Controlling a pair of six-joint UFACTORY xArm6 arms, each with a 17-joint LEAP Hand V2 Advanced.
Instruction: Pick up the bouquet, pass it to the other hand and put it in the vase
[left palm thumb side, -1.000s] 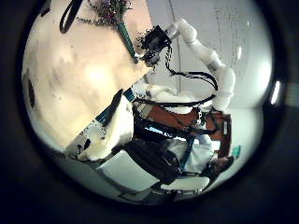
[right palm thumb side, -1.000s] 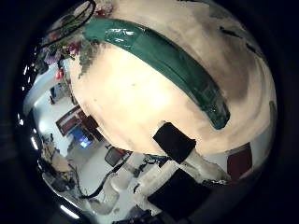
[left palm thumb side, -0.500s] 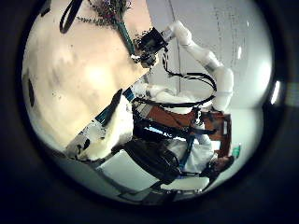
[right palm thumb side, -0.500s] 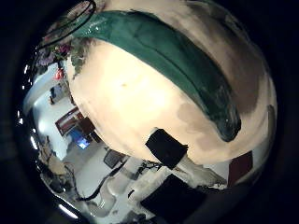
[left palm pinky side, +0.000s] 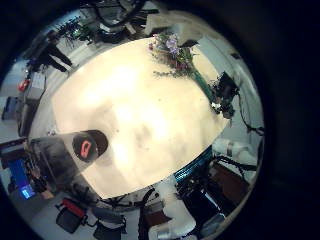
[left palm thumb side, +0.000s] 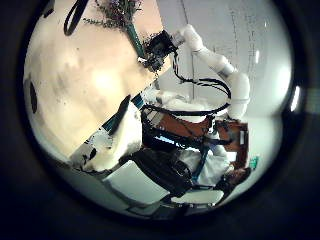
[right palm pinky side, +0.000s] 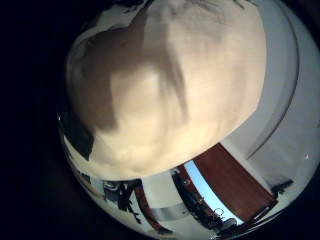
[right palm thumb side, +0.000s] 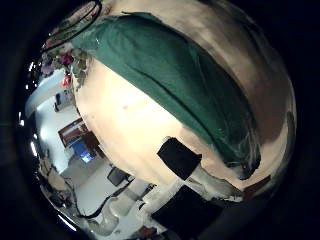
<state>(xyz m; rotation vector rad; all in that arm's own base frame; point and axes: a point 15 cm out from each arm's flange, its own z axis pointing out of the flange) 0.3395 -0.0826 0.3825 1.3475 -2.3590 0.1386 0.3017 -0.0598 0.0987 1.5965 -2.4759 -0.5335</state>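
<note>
The bouquet (left palm pinky side: 168, 52) lies on the table (left palm pinky side: 130, 100), its flowers toward the far edge and its wrapped stem (left palm pinky side: 203, 80) pointing at my right hand (left palm pinky side: 226, 92). In the left thumb side palm view my right hand (left palm thumb side: 160, 45) sits just over the stem (left palm thumb side: 135, 40), fingers spread, not closed on it. The wrap (right palm thumb side: 170, 85) fills much of the right thumb side palm view, close under that palm, with the flowers (right palm thumb side: 62, 60) at its end. The dark vase (left palm pinky side: 88, 147) stands upright near the table's other end. My left hand (left palm thumb side: 115, 140) is high above the table, open and holding nothing.
A dark pad of my own right hand shows against the table edge in the right thumb side palm view. Room furniture and equipment (left palm pinky side: 25, 95) surround the table.
The wrap has grown larger in the right thumb side palm view, so my right hand has come down closer to the bouquet's stem. My left hand has not moved.
</note>
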